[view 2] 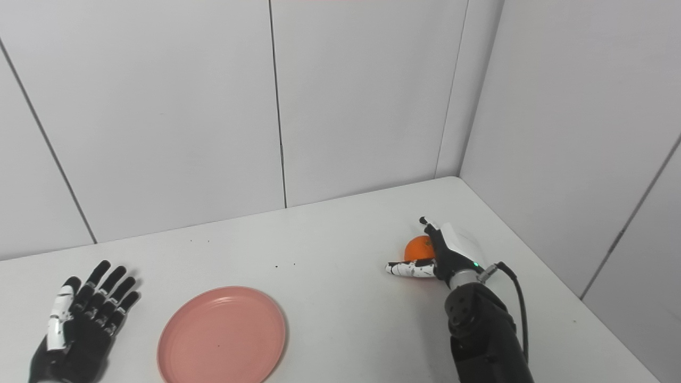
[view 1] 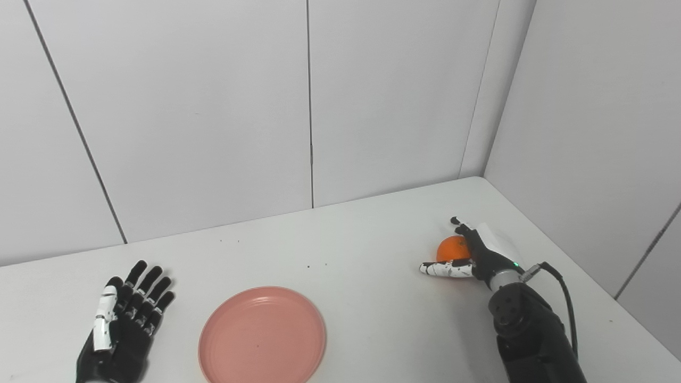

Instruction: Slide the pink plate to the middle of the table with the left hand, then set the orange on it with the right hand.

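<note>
**Right hand at the orange, plate lying near the front edge**

The white bench point(view 1: 372, 255) fills the lower part of both views, with pale wall panels point(view 1: 186, 117) behind its far edge and along its right edge. It carries one plate and one orange.

The pink plate point(view 1: 262, 335) is round and shallow, a matte salmon pink with a low raised rim and a flat centre, and nothing lies on it. It sits flat near the front edge of the bench, somewhat left of the middle, its near rim cut off by the bottom of the picture.

The left hand point(view 1: 121, 330) rests flat near the front left corner, just beside the plate but apart from it. Its fingers are spread and straight and it holds nothing.

The right hand point(view 1: 473, 255) is toward the right edge of the bench, well apart from the plate. Its thumb reaches out in front of the orange and its fingers curve round the far side, cupping the fruit; whether they press on it firmly cannot be told.

The orange point(view 2: 418, 248) is small, round and bright, mostly hidden by the hand, and seems to sit on the bench.
</note>
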Controlling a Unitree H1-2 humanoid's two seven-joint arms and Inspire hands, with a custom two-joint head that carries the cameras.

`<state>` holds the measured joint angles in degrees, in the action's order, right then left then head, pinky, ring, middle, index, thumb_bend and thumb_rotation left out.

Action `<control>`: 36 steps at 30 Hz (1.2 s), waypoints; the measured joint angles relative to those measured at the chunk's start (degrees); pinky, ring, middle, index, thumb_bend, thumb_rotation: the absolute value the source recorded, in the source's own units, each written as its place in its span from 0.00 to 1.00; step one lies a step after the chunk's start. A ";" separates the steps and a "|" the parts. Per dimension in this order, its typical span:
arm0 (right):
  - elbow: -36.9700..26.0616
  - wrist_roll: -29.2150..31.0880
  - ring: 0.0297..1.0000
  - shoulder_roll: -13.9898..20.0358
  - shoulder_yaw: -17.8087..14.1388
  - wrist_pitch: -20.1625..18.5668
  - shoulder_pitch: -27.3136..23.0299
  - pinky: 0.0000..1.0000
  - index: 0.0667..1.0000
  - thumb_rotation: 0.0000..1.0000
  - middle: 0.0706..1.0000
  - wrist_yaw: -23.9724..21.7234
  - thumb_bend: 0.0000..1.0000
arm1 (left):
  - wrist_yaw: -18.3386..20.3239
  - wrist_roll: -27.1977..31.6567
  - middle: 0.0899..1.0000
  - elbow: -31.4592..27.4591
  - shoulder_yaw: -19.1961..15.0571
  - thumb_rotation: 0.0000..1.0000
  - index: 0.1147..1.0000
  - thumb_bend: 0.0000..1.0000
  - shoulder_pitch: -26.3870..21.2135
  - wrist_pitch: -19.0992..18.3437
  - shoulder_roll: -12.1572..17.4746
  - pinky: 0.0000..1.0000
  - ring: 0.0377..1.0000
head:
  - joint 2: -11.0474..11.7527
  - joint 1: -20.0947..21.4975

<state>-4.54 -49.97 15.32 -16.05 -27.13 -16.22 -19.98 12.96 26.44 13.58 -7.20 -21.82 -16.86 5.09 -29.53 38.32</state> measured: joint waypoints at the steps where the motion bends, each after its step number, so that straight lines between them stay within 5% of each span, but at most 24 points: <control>1: 0.00 -0.11 0.73 -0.04 -0.18 0.00 -0.04 0.60 0.88 0.38 0.79 -0.03 0.97 | -0.07 0.00 0.94 -0.06 -0.01 1.00 0.93 0.31 0.00 -0.08 -0.01 0.97 0.94 | 0.00 0.00; 5: -0.03 -0.66 0.69 -0.15 -0.74 0.00 -0.04 0.56 0.86 0.35 0.76 -0.41 0.95 | -0.26 0.00 0.94 -0.26 0.06 1.00 0.94 0.31 0.04 -0.24 0.01 0.97 0.94 | -0.09 -0.09; 8: -0.03 -0.46 0.74 -0.10 -0.68 0.00 -0.04 0.65 0.80 0.31 0.79 -0.23 0.94 | 0.06 0.00 0.94 -0.01 0.05 1.00 0.94 0.31 -0.01 -0.23 0.03 0.97 0.94 | -0.18 -0.09; 14: -0.03 0.12 0.72 -0.03 -0.57 0.00 -0.03 0.68 0.75 0.24 0.76 0.33 0.93 | 0.04 0.00 0.94 -0.08 -0.02 1.00 0.93 0.31 -0.01 -0.24 0.01 0.97 0.94 | -0.27 -0.18; 21: 0.07 -2.20 0.60 1.04 0.58 0.00 0.01 0.62 0.61 0.16 0.61 -0.26 0.89 | 0.03 0.00 0.93 -0.08 -0.04 1.00 0.93 0.31 0.00 -0.23 0.01 0.97 0.94 | -0.27 -0.18; 23: 0.29 -2.25 0.53 1.55 1.21 0.00 0.04 0.51 0.56 0.10 0.56 -0.38 0.83 | 0.03 0.00 0.94 -0.07 -0.02 1.00 0.93 0.31 0.00 -0.23 0.01 0.97 0.94 | -0.27 -0.18; 24: 0.40 -2.20 0.47 1.76 1.38 0.00 0.04 0.43 0.50 0.12 0.51 -0.30 0.65 | 0.03 0.00 0.93 -0.07 -0.02 1.00 0.93 0.31 -0.01 -0.23 0.01 0.96 0.93 | -0.27 -0.18; 25: 0.48 -2.09 0.42 1.92 1.46 0.00 0.04 0.38 0.48 0.06 0.45 -0.18 0.57 | 0.03 0.00 0.93 -0.07 -0.02 1.00 0.92 0.31 -0.01 -0.23 0.01 0.96 0.93 | -0.27 -0.18; 30: 0.95 -0.10 0.33 2.26 2.18 -0.01 0.35 0.29 0.50 0.00 0.38 2.61 0.52 | 0.00 0.00 0.93 -0.07 -0.02 1.00 0.93 0.31 -0.01 -0.23 0.00 0.96 0.94 | -0.35 -0.62; 36: -1.97 1.96 0.38 1.97 2.02 -0.03 1.01 0.32 0.47 0.00 0.40 5.90 0.53 | 0.01 0.00 0.94 -0.07 -0.02 1.00 0.94 0.31 0.00 -0.23 -0.04 0.97 0.94 | -0.35 -0.88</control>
<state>-6.52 -48.01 17.29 -14.03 -27.16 -15.21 -14.09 12.97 26.45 13.51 -7.22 -21.82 -17.10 5.05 -29.88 37.44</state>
